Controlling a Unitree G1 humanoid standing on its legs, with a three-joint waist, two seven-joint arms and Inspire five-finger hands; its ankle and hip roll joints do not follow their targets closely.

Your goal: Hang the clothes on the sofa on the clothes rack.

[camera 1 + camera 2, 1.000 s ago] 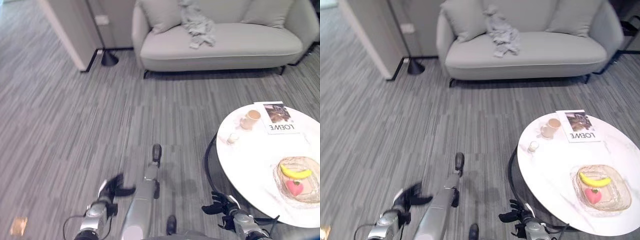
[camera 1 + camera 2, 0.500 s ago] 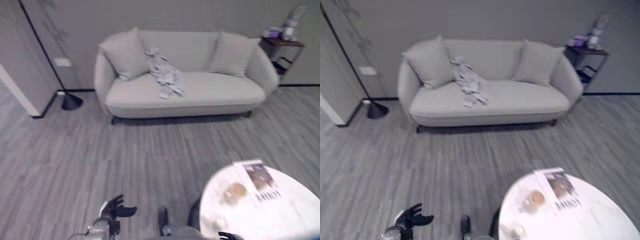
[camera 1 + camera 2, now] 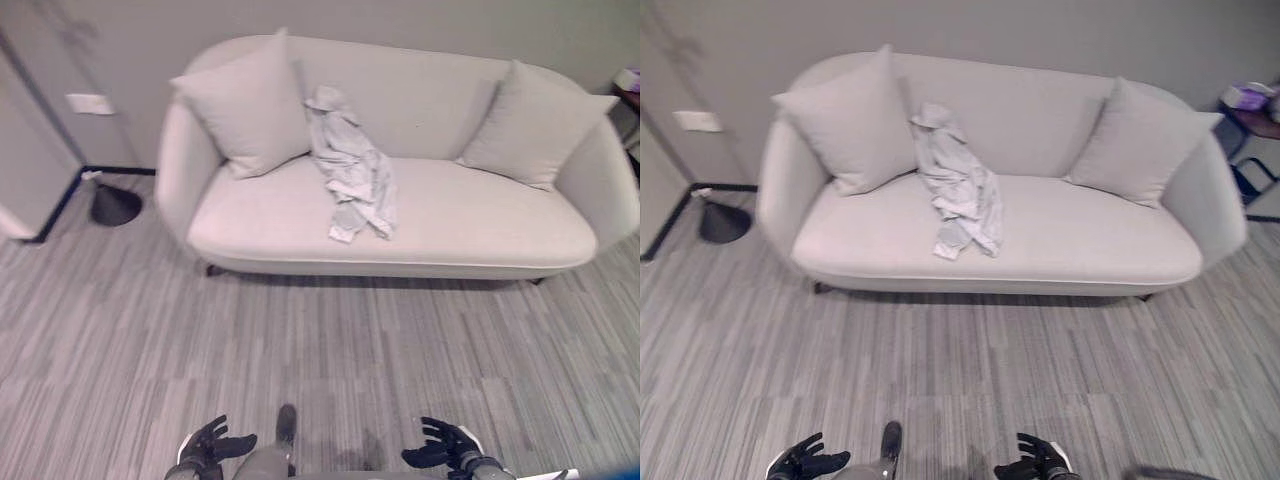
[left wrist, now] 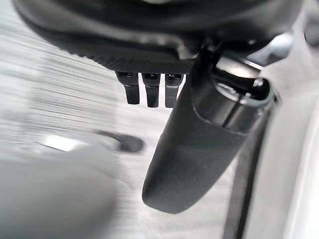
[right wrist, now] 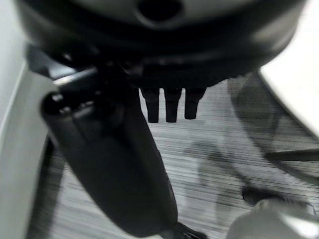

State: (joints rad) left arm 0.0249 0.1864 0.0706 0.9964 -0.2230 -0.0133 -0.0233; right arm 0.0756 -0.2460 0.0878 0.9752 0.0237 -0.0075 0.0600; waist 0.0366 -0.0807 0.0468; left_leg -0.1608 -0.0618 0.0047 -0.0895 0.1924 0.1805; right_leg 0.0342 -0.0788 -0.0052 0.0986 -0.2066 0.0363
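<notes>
Grey striped carpet (image 3: 200, 340) runs up to a plain wall, and against that wall stands a pale two-seat sofa (image 3: 480, 225), the biggest thing in the room. One cushion (image 3: 245, 105) leans in each corner of its backrest, the second cushion (image 3: 535, 125) at the far end, both propped where a sitter would want them.

Between them lies the task's thing: a light grey garment (image 3: 350, 165), crumpled, its top draped up the backrest and the rest trailing down onto the seat toward the front edge. It looks dropped rather than folded, so it will likely hang limp and uneven when lifted.

A dark floor-lamp base (image 3: 112, 205) sits on the carpet beside the sofa's arm, near a white wall plate (image 3: 88, 102). A small side table (image 3: 1255, 110) with purple items stands past the sofa's other end.

Low at the view's bottom edge, the left hand (image 3: 212, 442) and right hand (image 3: 440, 448) hover over the carpet, well apart from the sofa, fingers loosely spread and holding nothing. The garment is not yet reached.

No writing can be read anywhere.
</notes>
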